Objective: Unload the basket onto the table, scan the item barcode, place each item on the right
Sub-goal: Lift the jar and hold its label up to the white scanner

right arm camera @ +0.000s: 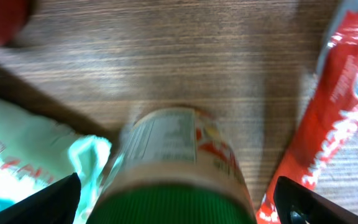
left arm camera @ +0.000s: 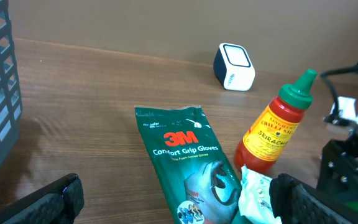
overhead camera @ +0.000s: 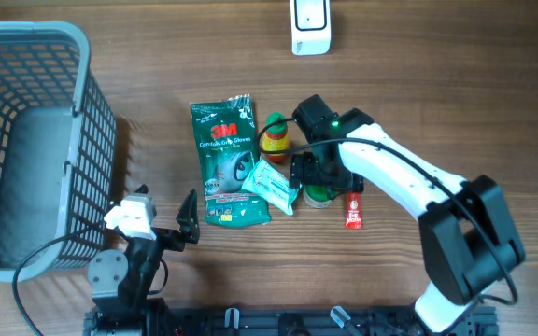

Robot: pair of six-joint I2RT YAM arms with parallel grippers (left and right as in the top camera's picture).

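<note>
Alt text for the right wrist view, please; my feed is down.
A green-lidded jar fills the centre, between the jaws of the open right gripper. A red sachet lies to its right and a pale green packet to its left, on a wooden table.

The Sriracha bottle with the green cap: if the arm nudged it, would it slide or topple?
Likely topple: the Sriracha bottle stands upright, tall and narrow, so a push near its green cap should tip it. Its body looks round, so once down it may roll across the wooden table. It appears to be plastic, so it is probably not fragile.
</note>
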